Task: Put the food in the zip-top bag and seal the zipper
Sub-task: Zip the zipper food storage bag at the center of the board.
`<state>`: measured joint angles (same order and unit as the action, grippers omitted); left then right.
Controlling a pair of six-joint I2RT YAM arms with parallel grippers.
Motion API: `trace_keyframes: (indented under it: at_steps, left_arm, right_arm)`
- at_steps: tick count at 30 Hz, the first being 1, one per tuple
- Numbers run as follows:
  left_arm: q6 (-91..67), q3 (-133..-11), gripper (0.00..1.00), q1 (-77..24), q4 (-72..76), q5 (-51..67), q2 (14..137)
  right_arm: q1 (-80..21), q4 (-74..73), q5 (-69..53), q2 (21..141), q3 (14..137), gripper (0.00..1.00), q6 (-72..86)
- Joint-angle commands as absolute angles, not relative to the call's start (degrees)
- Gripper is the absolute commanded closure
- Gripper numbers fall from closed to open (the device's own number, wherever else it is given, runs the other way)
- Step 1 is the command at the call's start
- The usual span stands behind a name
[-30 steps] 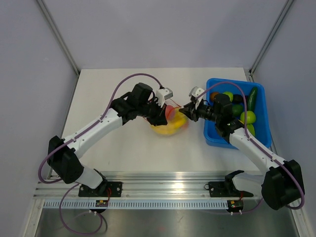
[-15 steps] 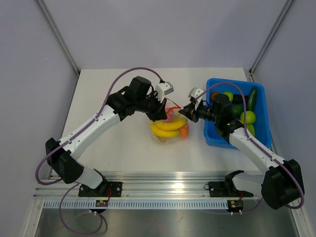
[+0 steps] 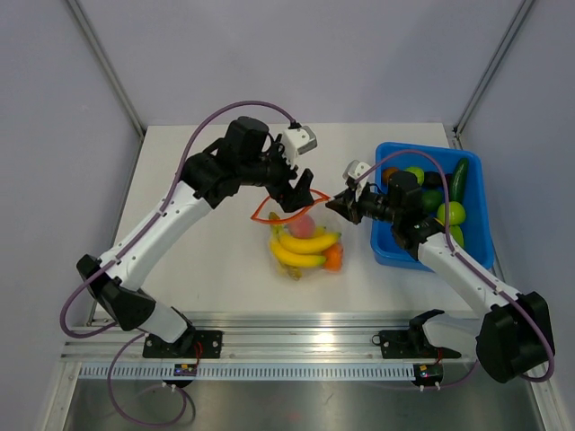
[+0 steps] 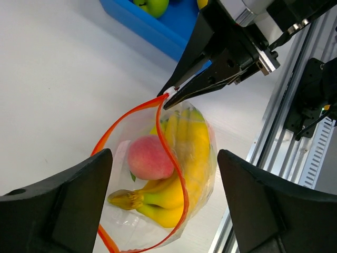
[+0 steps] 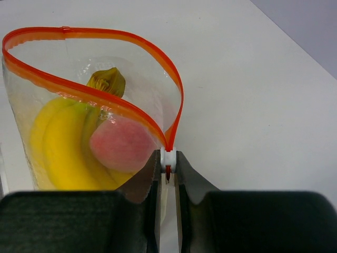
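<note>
Where the bag sits: the clear bag (image 3: 301, 241) is mid-table, just left of the blue bin (image 3: 386, 254), with its mouth lifted and gaping.
Zipper: the orange zipper (image 5: 95, 90) bows into an open loop, unsealed.
Food: bananas (image 3: 301, 254) and a pink peach (image 4: 149, 157) lie inside the bag.
Right gripper: the right gripper (image 5: 167, 171) is pinched narrow on the zipper's right end, at a small white tab (image 5: 168, 156).
Left gripper: the left gripper (image 3: 299, 184) is spread wide above the far side of the mouth, holding nothing.
Orange ball: an orange ball (image 3: 334, 260) sits at the bag's near right corner; it may be inside, hard to tell.
Bin: it holds green apples (image 3: 452, 213) and a cucumber (image 3: 459, 180).
</note>
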<state>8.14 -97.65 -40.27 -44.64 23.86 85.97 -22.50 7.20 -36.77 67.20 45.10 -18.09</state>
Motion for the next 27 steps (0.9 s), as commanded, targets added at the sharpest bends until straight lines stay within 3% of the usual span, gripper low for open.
trace_keyframes:
  at_steps: [1, 12, 17, 27]
  left_arm:
    - [9.8, -99.4, 0.14, -40.0, -44.4, 25.5, 86.5]
    - [13.9, -92.9, 0.26, -40.0, -30.0, 38.6, 86.7]
    - [14.2, -93.5, 0.29, -40.1, -30.1, 43.1, 88.8]
    - [13.0, -90.7, 0.20, -42.3, -30.9, 37.8, 90.3]
  right_arm:
    - [-22.2, 7.7, -38.8, 65.0, 47.6, 1.00, -18.8]
    - [-22.1, 1.3, -46.5, 62.5, 50.8, 1.00, -20.8]
    - [-22.1, -2.5, -47.4, 61.2, 51.6, 1.00, -21.6]
    - [-22.0, -4.0, -45.7, 61.3, 52.0, 1.00, -22.7]
